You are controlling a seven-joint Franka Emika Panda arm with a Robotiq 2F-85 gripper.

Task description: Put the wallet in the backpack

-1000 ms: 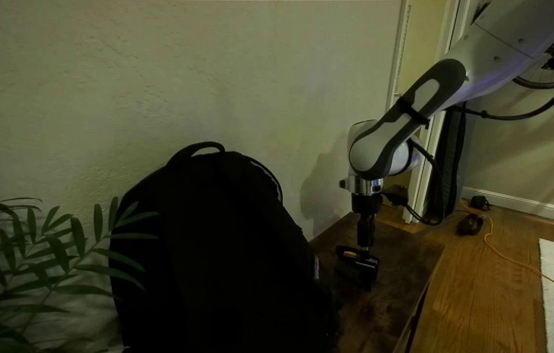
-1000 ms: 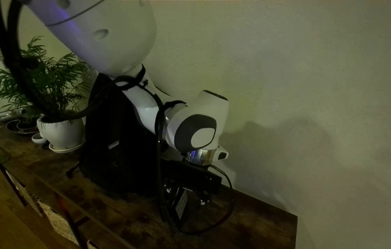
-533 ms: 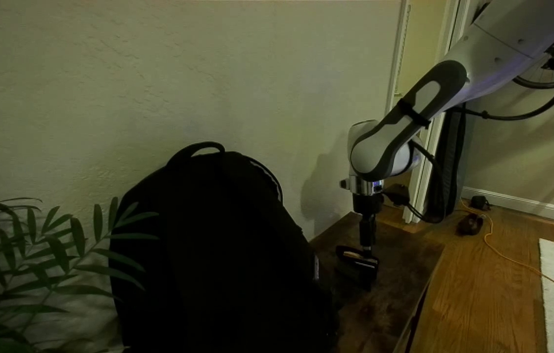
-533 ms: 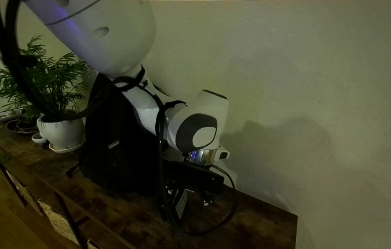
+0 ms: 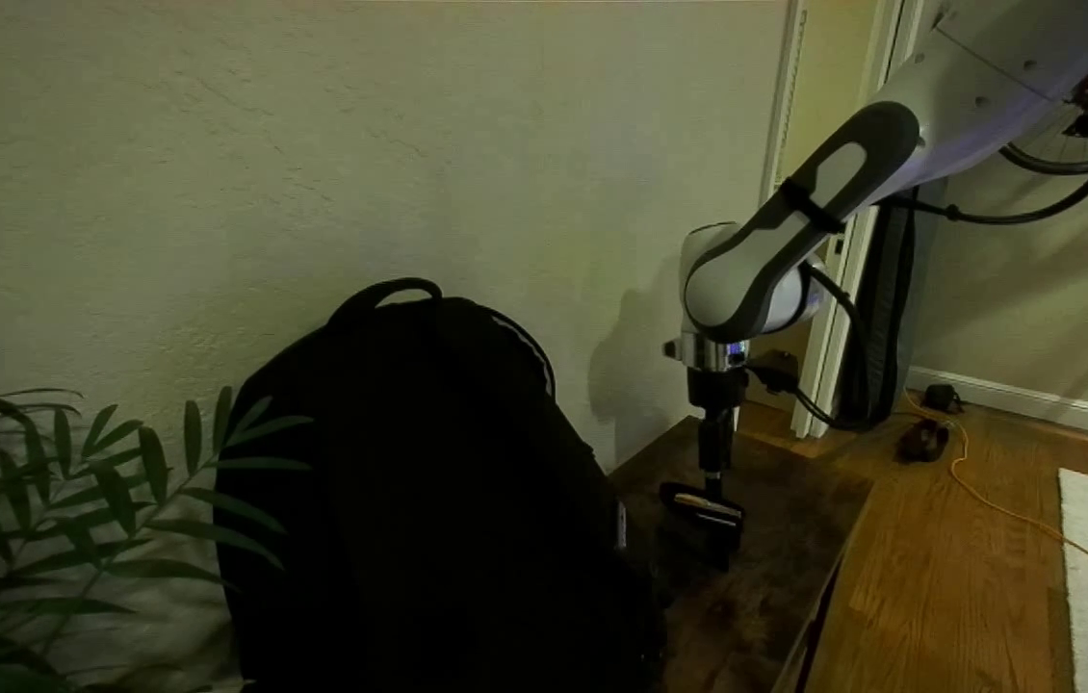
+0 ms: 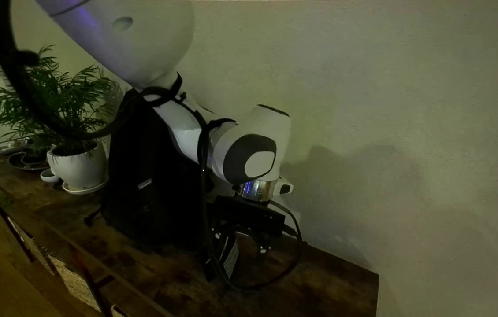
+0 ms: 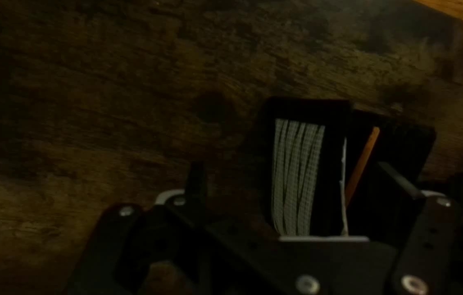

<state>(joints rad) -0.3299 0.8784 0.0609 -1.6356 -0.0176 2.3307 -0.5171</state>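
The wallet (image 7: 299, 172) is dark, with a ribbed pale grey panel and an orange strip at its other fold. It stands on the table beside the backpack, and shows in both exterior views (image 5: 703, 510), (image 6: 231, 259). My gripper (image 7: 291, 169) is open above it, one finger on each side of it in the wrist view. Neither finger visibly grips it; whether one touches it I cannot tell. Large and black, the backpack (image 5: 428, 500) leans against the wall. In an exterior view the arm partly covers the backpack (image 6: 143, 193).
A potted plant (image 6: 77, 169) stands on the table past the backpack, and its leaves (image 5: 120, 491) reach in front of it. The wooden table (image 6: 319, 286) ends near the wallet, above the floor (image 5: 929, 577). My cable (image 6: 295, 259) loops low near the gripper.
My arm and gripper have risen slightly over the last half second. The wallet stays on the table where it was, and the backpack has not moved.
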